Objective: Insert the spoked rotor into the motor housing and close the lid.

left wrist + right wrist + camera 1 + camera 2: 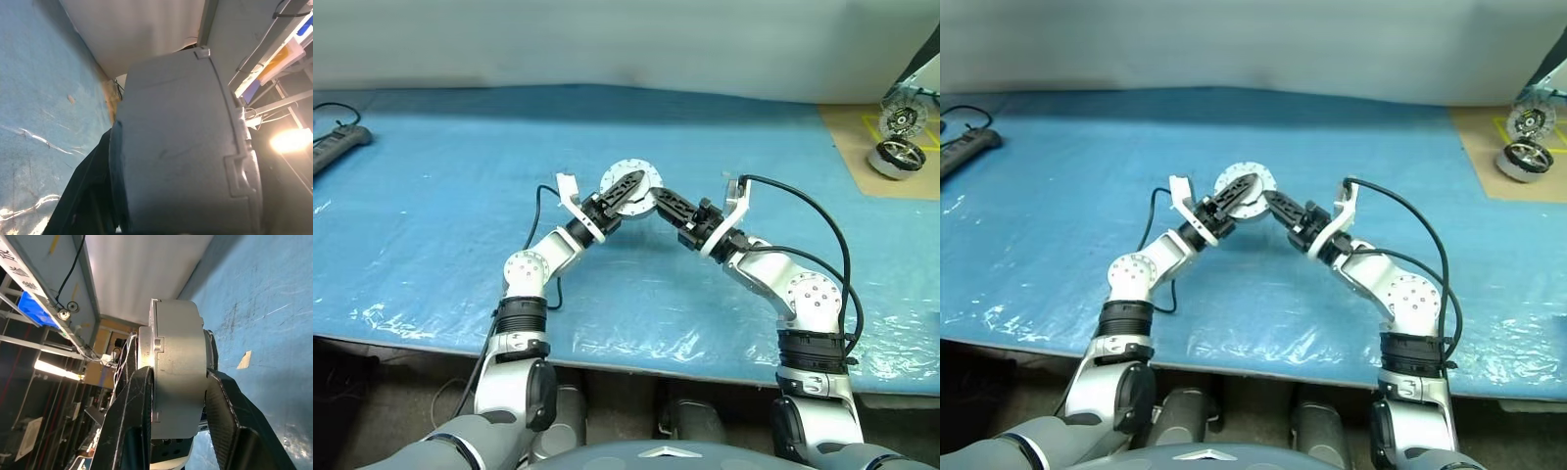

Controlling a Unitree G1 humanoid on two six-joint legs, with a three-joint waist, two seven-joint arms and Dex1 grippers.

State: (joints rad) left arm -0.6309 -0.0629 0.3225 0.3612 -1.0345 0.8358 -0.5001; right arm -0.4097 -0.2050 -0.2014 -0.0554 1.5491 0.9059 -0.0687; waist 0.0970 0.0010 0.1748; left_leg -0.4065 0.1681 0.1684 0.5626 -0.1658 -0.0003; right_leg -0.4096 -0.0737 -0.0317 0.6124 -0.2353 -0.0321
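Silver and round, the motor housing point(631, 188) is held up above the blue worktop point(431, 235), near the middle of the head view, between the two grippers. The right gripper point(664, 200) comes in from about 4 o'clock of it, and its wrist view shows its two black fingers point(131, 406) clamped across the housing's thickness, one on each flat face. The left gripper point(625, 188) reaches in from about 8 o'clock and lies across the face turned toward the camera; its wrist view has a smooth grey surface pressed right against it, likely the lid point(181, 142). Its jaws look part closed, but whether they truly pinch the disc I cannot tell.

No spoked rotor can be made out, and the housing reads as one closed drum, so my judgement is that the lid-closing step is in hand. Next move, as I judge it: open the right gripper to let go, take the housing left and down to the table with the left gripper, then check the seam sits flush all round.

Two other wheel-like parts point(899, 137) sit far off at 2 o'clock.
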